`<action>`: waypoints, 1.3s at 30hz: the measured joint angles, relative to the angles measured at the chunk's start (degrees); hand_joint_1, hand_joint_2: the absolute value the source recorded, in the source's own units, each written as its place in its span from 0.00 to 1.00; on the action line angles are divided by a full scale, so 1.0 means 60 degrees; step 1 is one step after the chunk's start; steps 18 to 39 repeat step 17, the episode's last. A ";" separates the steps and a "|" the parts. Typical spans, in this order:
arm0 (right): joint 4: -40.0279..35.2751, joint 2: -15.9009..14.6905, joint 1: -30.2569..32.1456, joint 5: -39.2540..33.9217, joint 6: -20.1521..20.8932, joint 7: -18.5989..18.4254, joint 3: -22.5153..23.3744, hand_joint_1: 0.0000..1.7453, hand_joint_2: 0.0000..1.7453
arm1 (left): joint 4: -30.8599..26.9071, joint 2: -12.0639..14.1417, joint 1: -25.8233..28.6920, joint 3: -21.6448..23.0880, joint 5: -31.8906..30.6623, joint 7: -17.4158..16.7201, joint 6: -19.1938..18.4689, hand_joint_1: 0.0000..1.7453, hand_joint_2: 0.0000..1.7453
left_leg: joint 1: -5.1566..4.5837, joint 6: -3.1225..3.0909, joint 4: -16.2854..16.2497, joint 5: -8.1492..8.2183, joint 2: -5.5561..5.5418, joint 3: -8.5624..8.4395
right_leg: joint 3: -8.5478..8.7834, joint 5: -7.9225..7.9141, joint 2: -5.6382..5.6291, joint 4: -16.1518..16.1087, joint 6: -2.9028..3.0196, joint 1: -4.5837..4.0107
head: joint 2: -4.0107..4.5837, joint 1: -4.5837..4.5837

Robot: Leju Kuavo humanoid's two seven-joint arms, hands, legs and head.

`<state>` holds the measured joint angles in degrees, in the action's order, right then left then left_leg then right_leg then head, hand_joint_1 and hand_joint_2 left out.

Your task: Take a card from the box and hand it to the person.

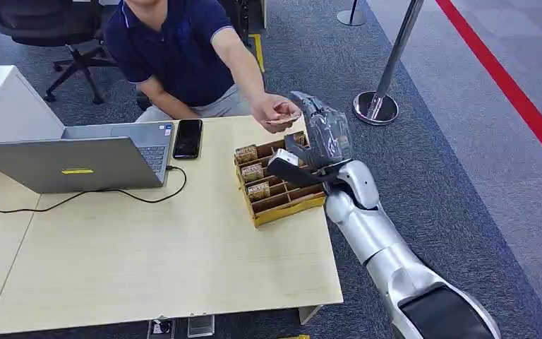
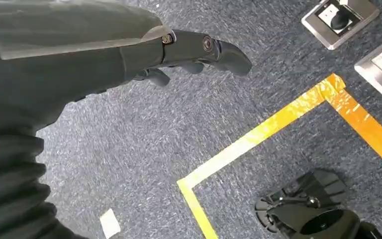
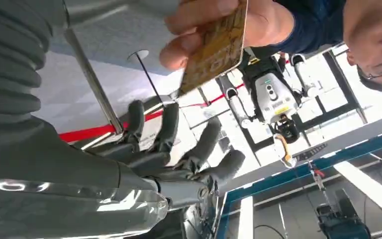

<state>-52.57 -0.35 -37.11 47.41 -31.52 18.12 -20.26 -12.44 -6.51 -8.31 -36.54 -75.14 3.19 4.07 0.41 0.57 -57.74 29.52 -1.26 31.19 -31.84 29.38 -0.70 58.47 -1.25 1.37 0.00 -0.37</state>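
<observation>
A yellow wooden box [image 1: 287,205] with compartments stands at the table's right edge, with several cards [image 1: 252,171] upright in its left slots. My right hand [image 1: 322,134] is raised just beyond the box with its fingers [image 3: 205,144] spread and nothing in them. The person's hand [image 1: 274,109] pinches a tan card [image 1: 284,119] right beside my fingertips. In the right wrist view the card [image 3: 214,50] sits in the person's fingers [image 3: 199,15], apart from my own. My left hand [image 2: 179,55] hangs over the carpet, holding nothing.
An open laptop [image 1: 77,159] with a black cable and a black phone [image 1: 188,138] lie on the wooden table [image 1: 169,261]. The person sits behind the table. A stanchion base [image 1: 375,106] stands to the right. Yellow tape [image 2: 258,134] marks the carpet.
</observation>
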 joint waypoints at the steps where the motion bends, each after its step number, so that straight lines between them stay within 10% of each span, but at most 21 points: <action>1: -0.0007 0.0000 0.0000 0.0004 -0.0022 -0.0007 0.0026 0.00 1.00 | 0.0000 -0.0004 -0.0003 0.0000 0.0000 -0.0011 0.0000 0.00 0.00 | 0.0000 0.0000 0.0000 0.0000 0.0000 0.0000 | 0.0000 0.0000 0.0000 0.0000 0.0000 0.0000 | 0.0000 0.0000; 39: -0.0160 -0.0244 0.0262 0.0022 -0.0200 -0.0135 0.0641 0.00 1.00 | 0.0004 -0.0022 0.0003 -0.0004 0.0015 0.0026 0.0026 0.00 0.00 | 0.0000 0.0000 0.0000 0.0000 -0.0001 0.0002 | -0.0003 0.0000 0.0001 -0.0003 0.0000 0.0000 | 0.0000 0.0007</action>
